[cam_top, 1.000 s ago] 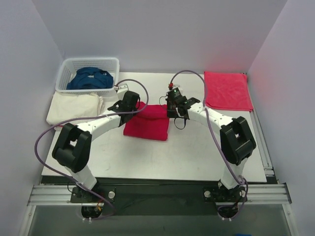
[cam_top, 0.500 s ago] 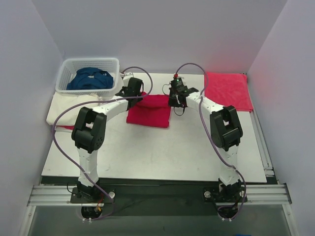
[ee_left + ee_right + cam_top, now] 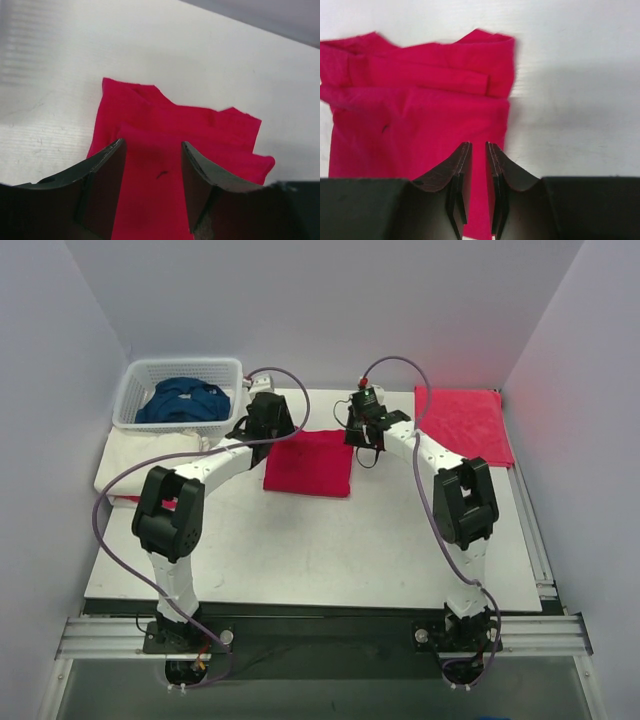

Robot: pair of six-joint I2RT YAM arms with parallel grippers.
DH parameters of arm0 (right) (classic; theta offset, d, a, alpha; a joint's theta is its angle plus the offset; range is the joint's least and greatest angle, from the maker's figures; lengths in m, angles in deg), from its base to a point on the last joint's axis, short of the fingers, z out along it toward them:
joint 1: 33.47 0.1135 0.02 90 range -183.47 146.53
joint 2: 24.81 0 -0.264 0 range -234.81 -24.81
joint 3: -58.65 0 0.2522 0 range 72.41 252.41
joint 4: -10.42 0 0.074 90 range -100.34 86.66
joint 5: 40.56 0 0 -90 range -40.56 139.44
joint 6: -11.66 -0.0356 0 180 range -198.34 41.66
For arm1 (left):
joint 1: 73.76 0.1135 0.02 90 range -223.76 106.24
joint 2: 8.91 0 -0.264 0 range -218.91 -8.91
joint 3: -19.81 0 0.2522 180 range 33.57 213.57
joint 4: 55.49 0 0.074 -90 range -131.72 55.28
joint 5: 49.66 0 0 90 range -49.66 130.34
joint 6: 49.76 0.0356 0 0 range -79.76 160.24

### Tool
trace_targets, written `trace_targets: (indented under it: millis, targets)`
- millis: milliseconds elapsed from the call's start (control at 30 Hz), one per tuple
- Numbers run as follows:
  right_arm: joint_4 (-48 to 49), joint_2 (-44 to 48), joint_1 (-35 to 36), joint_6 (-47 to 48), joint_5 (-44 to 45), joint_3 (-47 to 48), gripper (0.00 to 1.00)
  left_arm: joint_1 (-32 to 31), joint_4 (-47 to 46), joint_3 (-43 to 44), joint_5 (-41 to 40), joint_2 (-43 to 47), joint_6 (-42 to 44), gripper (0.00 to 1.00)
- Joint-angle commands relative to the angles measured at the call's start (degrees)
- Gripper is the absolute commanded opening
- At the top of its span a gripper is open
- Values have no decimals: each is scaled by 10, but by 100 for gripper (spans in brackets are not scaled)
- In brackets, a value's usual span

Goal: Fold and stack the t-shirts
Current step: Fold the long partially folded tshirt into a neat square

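A folded crimson red t-shirt (image 3: 308, 464) lies flat on the white table (image 3: 330, 550), its far edge showing layered folds (image 3: 170, 125) (image 3: 420, 100). My left gripper (image 3: 278, 436) hovers at its far left corner, open, with only fabric visible below the gap (image 3: 152, 145). Over the far right corner my right gripper (image 3: 366, 445) stands open by a narrow slit (image 3: 478, 145) and grips nothing. A second red folded t-shirt (image 3: 460, 425) lies at the back right. The dark blue t-shirt (image 3: 183, 400) is bunched in the basket. The cream-white t-shirt (image 3: 150, 455) lies at the left edge.
The white lattice basket (image 3: 135, 390) stands at the back left corner, next to the left arm's gripper. Purple cables loop over both arms. Grey walls close in the table on three sides.
Both arms carried the red shirt towards the far side of the table. Both grippers then opened and let go of it, the left one wider than the right.
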Motion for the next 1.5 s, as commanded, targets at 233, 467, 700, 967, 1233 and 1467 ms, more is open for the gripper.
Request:
trace_targets:
  millis: [233, 467, 700, 967, 1233, 1467]
  targets:
    - [-32, 6, 52, 28, -63, 5, 19, -3, -16, -37, 170, -11, 8, 57]
    - [-38, -54, 46, 45, -79, 55, 18, -1, -2, 13, 114, -76, -9, 56]
    - [-46, -135, 16, 37, -89, 142, 18, 1, 10, 77, 48, -124, -8, 56]
    - [-62, -227, -34, -2, -138, 280, 22, 13, 59, 180, 19, -179, -6, 56]
    - [-67, -286, -76, -53, -198, 316, 23, 19, 281, 403, 36, -320, -27, 56]
    - [-66, -263, -89, -49, -205, 302, 22, 32, 308, 419, 47, -332, -45, 57]
